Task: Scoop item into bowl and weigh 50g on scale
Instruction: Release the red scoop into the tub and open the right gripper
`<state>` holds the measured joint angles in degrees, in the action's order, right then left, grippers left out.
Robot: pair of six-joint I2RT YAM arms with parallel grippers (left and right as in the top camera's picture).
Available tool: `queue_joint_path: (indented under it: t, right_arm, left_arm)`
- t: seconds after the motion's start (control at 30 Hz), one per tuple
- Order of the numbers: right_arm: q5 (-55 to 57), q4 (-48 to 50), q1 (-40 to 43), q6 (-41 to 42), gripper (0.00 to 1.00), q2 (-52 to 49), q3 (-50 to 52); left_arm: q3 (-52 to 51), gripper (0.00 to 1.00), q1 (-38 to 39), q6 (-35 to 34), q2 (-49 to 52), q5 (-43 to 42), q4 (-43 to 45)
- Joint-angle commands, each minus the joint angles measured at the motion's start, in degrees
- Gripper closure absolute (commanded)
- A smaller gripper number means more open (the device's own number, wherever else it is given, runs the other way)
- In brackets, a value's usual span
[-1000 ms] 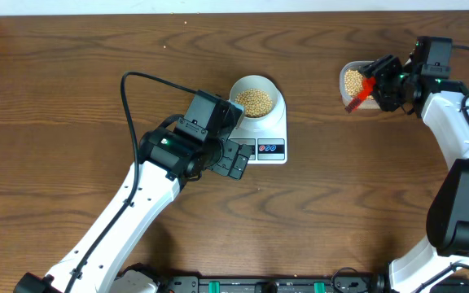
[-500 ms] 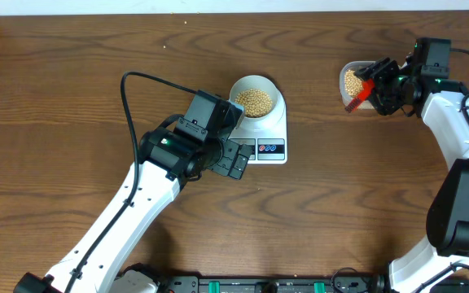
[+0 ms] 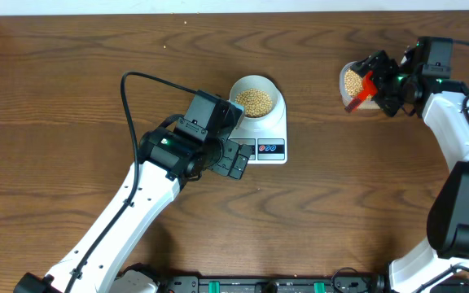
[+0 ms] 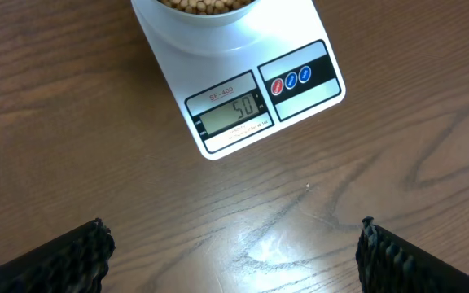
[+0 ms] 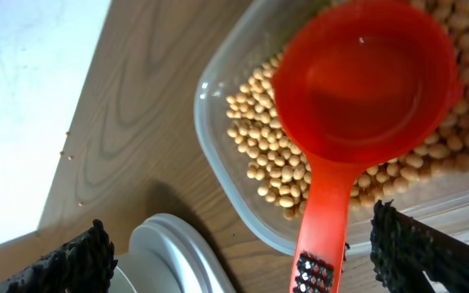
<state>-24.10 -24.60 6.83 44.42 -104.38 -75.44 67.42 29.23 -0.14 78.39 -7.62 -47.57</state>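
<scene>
The pale bowl point(image 3: 256, 102) sits on the white scale point(image 3: 267, 130), filled with tan beans point(image 3: 255, 100). In the left wrist view the scale point(image 4: 316, 94) reads 50, and the bowl point(image 4: 194, 24) stands at the top edge. My left gripper point(image 3: 236, 159) point(image 4: 234, 268) is open and empty over the table, just in front of the scale. My right gripper point(image 3: 379, 81) point(image 5: 255, 260) is open. Its fingers stand wide on either side of the handle of a red scoop point(image 5: 357, 89). The scoop is empty and lies on the beans point(image 5: 267, 155) in the clear tub point(image 3: 350, 89).
The clear tub point(image 5: 218, 163) stands at the far right of the table, near the back edge. A pale grey rounded object point(image 5: 173, 252) lies beside it in the right wrist view. The left arm's black cable loops over the table at the left.
My right gripper has opened wider, over the tub, with the red scoop staying between its fingers. The left arm, bowl and scale have not moved.
</scene>
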Motion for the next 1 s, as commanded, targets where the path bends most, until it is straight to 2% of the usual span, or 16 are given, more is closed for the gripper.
queue_joint_path:
  t: [0.0,0.17,0.97]
  right_arm:
    - [3.7,0.3,0.4,-5.0,0.01,4.5,-0.6]
    - [7.8,4.3,0.5,-9.5,0.01,8.3,-0.6]
    - [10.5,4.7,0.7,-13.4,0.01,11.5,-0.6]
  left_arm:
    - [-0.1,0.02,-0.3,0.3,0.0,-0.3,-0.1]
    - [-0.1,0.02,-0.3,0.3,0.0,-0.3,-0.1]
    - [-0.1,0.02,-0.3,0.3,0.0,-0.3,-0.1]
